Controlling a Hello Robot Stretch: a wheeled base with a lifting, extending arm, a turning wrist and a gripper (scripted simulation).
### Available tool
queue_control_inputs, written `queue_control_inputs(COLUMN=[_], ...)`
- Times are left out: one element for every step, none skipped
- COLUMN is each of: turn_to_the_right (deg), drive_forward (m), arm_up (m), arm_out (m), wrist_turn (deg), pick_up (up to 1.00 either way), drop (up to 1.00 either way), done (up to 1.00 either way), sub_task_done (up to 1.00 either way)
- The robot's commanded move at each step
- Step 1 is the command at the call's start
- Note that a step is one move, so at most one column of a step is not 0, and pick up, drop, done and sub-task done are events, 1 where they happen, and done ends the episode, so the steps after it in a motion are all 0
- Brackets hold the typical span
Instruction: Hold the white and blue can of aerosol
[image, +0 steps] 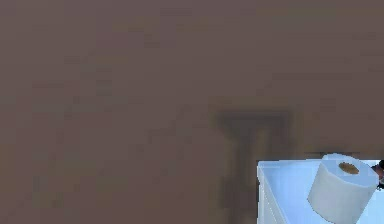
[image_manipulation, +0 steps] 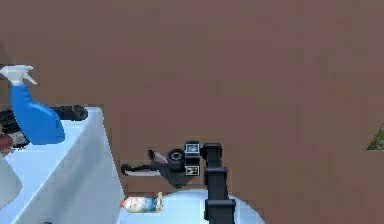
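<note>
A small white and blue can (image_manipulation: 142, 204) lies on its side on a rounded white surface (image_manipulation: 185, 212) at the arm side view's bottom edge. The dark arm (image_manipulation: 218, 195) rises just right of it. At the arm's far end are the white marker squares, and the gripper (image_manipulation: 130, 168) points left with its thin fingers (image_manipulation: 140, 165) against the brown wall, a little above the can in the picture. I cannot tell whether the gripper holds anything, nor whether it is over or beside the can.
A blue spray bottle (image_manipulation: 35, 112) with a white trigger stands on a white top (image_manipulation: 65, 165) at the arm side view's left, next to a dark object (image_manipulation: 70, 112). A toilet paper roll (image: 343, 187) stands on a white surface (image: 275, 190) at the forward view's bottom right. Brown wall lies behind.
</note>
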Motion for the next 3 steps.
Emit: queue_control_inputs(turn_to_the_right=[0.0, 0.0, 0.0], drive_forward=[0.0, 0.0, 0.0], arm_up=[0.0, -0.3, 0.0], arm_out=[0.0, 0.0, 0.0], wrist_turn=[6.0, 0.0, 0.0], pick_up=[0.0, 0.0, 1.0], drop=[0.0, 0.0, 0.0], done=[0.0, 0.0, 0.0], sub_task_done=[0.0, 0.0, 0.0])
